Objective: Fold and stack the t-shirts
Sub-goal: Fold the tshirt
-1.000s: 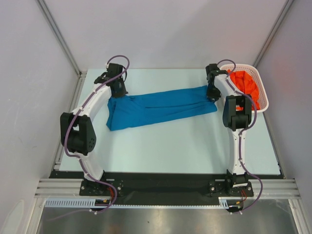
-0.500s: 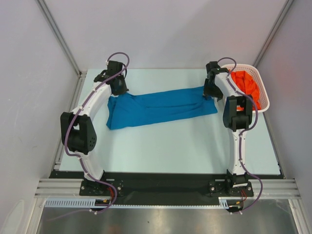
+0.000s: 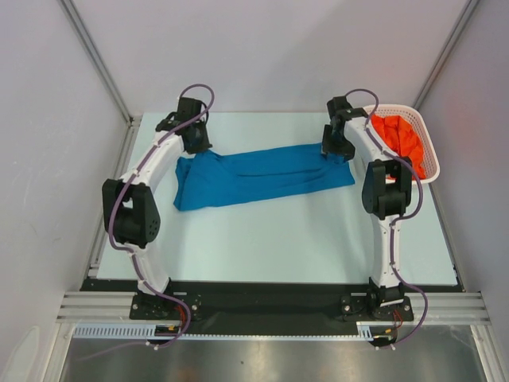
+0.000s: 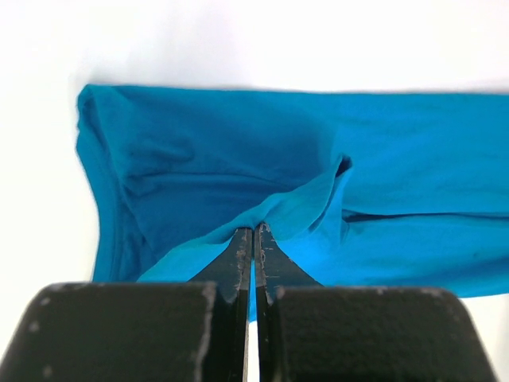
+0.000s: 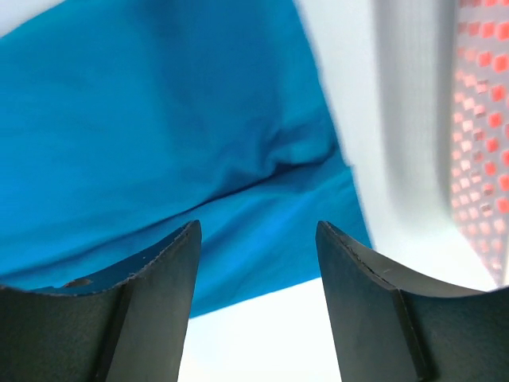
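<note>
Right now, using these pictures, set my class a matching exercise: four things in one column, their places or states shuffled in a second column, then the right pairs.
Column one:
1. blue shirt
2. orange shirt
3. left gripper
4. right gripper

Column two:
A. open over the blue shirt
B. in the basket
C. lying on the table
D. shut on the blue shirt

Pairs: 1-C, 2-B, 3-D, 4-A
</note>
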{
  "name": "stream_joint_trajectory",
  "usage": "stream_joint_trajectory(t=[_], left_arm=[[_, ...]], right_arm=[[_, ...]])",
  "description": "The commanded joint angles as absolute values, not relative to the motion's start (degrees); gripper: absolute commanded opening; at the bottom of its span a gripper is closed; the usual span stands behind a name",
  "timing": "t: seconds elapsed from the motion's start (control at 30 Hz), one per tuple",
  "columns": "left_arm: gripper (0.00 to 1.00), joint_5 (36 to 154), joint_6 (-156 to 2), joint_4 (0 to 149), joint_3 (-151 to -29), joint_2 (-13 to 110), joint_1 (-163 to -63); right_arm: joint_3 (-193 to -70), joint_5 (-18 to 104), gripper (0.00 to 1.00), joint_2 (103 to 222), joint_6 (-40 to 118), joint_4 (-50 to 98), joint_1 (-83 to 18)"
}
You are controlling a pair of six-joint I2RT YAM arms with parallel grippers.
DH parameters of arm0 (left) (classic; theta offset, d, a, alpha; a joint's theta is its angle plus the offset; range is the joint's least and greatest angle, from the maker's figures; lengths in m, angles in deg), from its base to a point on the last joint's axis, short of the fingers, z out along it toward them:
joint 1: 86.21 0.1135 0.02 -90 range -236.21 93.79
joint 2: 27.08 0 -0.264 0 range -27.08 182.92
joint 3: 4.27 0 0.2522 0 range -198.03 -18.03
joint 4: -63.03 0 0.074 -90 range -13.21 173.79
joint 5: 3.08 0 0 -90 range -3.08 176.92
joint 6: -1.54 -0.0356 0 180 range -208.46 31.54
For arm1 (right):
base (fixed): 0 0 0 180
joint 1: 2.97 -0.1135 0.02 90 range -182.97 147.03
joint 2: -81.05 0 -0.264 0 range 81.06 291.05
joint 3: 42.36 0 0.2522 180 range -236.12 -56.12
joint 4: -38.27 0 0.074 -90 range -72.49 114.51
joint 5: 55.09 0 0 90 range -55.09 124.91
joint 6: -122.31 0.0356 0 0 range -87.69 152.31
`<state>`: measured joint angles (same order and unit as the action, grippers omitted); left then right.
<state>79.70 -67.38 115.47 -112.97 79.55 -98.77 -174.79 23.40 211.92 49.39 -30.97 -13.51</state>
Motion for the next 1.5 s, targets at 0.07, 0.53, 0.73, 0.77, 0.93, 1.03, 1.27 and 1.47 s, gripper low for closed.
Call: stream_joint_trajectory(t=[0.07,0.53,0.73,0.77,0.93,1.03,1.27,1.47], left_arm=[[0.00,82.8,-69.6,114.3,-117.1,81.8,-98.8],[0.00,81.7,-70.0,116.6,-122.9,88.3,-98.6],[0.01,80.3,-70.1,119.8,-127.4,92.5,-98.3],[0.03,79.5,-69.9,120.6,-128.2,93.2,-98.1],[0.39,72.5,-69.1,127.4,-134.8,96.0,-95.3],[0.62,68.8,-68.3,130.3,-134.3,91.3,-94.2],[0.62,80.5,-65.0,122.4,-106.3,68.9,-94.2],[0.53,88.0,-58.7,117.5,-84.3,57.0,-93.9]], right_arm=[[-174.5,25.9,0.65,208.1,49.1,-30.2,-16.6],[-175.2,27.4,0.65,208.2,49.1,-30.5,-17.7],[-175.2,27.5,0.65,207.9,49.0,-30.5,-17.8],[-175.3,27.7,0.65,207.9,49.0,-30.6,-17.9],[-176.1,28.4,0.65,207.8,49.2,-30.9,-18.5],[-176.3,28.8,0.65,207.7,49.3,-30.9,-19.4],[-177.1,30.2,0.65,207.4,49.7,-32.3,-20.6],[-176.4,31.5,0.65,207.5,49.0,-33.5,-21.3]])
